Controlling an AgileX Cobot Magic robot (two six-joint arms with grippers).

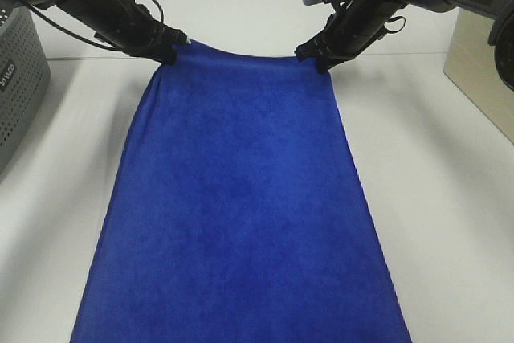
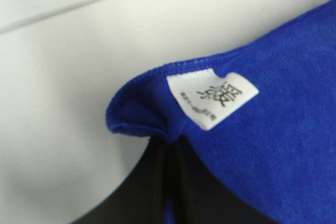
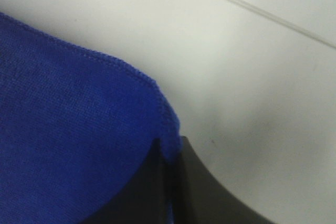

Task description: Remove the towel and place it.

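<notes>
The left end effector point(image 1: 172, 54) was clamped tight on one far corner of the towel point(image 1: 241, 214), its black fingers pressed together with only a thin fold of cloth between them. In the left wrist view that pinched corner point(image 2: 142, 124) bunched into a soft rounded lip, the stitched hem running along its edge, and a small white tag point(image 2: 212, 97) with dark printed characters lay flat on the fabric just beside the pinch. The right end effector point(image 1: 320, 60) was likewise closed hard on the other far corner; the right wrist view showed the hem point(image 3: 126, 69) curving down into the dark fingers point(image 3: 194, 192), the weave fine and slightly fuzzy, like microfibre.

Between the two grips the far edge of the towel sagged a little in a shallow curve. From there the cloth spread toward the near side, widening as it came, a long royal-blue sheet with a matte, napped surface and faint darker patches. It lay over the smooth white table point(image 1: 450, 222), and its near end ran out of the high view.

Both arms were black and jointed, with loops of cable, angled down and inward toward the corners. A grey perforated plastic basket point(image 1: 16, 78) stood at the left edge of the table, and a pale beige box point(image 1: 482, 78) sat at the right edge
</notes>
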